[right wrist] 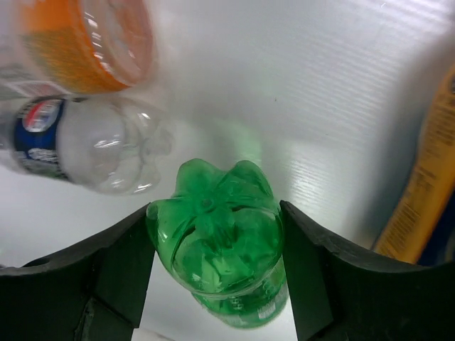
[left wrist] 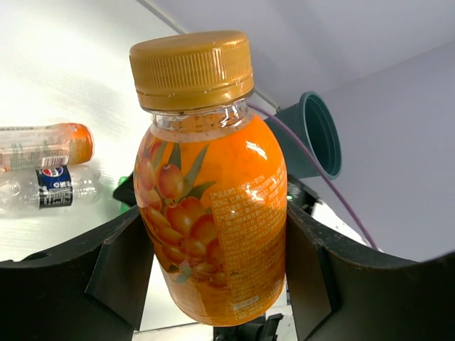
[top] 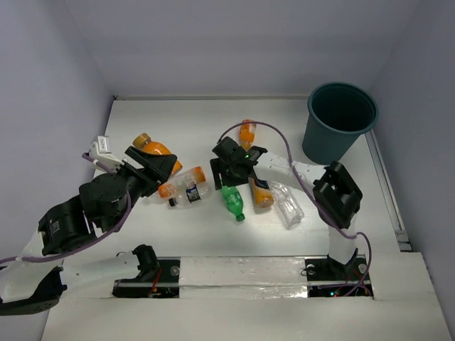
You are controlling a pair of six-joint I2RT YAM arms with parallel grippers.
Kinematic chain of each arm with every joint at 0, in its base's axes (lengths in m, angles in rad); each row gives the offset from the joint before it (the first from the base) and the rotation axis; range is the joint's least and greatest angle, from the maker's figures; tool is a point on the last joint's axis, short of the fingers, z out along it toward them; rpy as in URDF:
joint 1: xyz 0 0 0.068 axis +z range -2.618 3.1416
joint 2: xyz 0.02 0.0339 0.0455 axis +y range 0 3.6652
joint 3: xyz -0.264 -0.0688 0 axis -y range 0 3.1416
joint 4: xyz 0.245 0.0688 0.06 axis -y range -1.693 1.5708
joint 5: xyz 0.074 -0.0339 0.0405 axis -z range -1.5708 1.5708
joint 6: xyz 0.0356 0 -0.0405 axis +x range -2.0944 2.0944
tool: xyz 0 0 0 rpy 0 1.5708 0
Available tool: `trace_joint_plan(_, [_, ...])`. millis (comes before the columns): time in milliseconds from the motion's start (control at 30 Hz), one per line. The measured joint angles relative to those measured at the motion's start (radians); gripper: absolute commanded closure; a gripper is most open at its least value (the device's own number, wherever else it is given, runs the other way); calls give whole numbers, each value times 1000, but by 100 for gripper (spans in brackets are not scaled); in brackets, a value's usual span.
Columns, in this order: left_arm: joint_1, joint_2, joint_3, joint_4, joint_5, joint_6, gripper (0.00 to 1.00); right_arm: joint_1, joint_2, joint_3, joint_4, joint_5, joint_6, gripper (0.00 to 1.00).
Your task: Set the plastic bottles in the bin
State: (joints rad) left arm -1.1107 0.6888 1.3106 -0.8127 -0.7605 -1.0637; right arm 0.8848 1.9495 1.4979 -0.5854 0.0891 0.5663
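Left gripper [left wrist: 215, 234], jaws about half apart, clamps a gold-capped orange bottle [left wrist: 210, 177] by its body, pads on both flanks, at the left of the white table [top: 178, 114]. Right gripper [right wrist: 215, 220], at mid-table, straddles the base of a green bottle [top: 232, 201] lying on the surface. Its fingers [right wrist: 121, 270] sit right at the bottle's sides, though whether they press cannot be told.

Seven bottles in all: four orange, two clear, one green. Besides the held one, an orange bottle [top: 186, 179] and a blue-labelled clear bottle [top: 190, 197] lie side by side between the two grippers. A third orange bottle [top: 247, 133] lies alone beyond the right gripper, toward the far edge. A dark-labelled orange bottle [top: 261, 192] lies just right of the green bottle. A second clear bottle [top: 288, 206] lies just beside that one, nearest the right arm's elbow.

One bin [top: 327, 145], dark teal, stands upright with its mouth open in the far right corner, close to the table's right edge and well apart from every bottle. Bare table shows along the far edge, in the far left corner and in the near strip before the arm bases. The right arm's forearm [top: 284, 169] and a purple cable [top: 274, 135] cross the ground between the cluster and the bin.
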Motion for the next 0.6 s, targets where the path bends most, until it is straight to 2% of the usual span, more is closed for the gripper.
trace_joint_plan(200, [0,3,0,48,14,45,53,-34,-152,129,-89,35,7,60])
trace_joint_plan(300, [0,18,0,85,32,71,53,-108,-265,216,-98,32,6,61])
trace_joint_plan(433, [0,80,-2,151,75,113,54,-304,-390,371,-121,26,3,61])
trace_joint_plan(600, [0,211,-2,241,152,169,54,-577,-441,612,-159,58,-13,60])
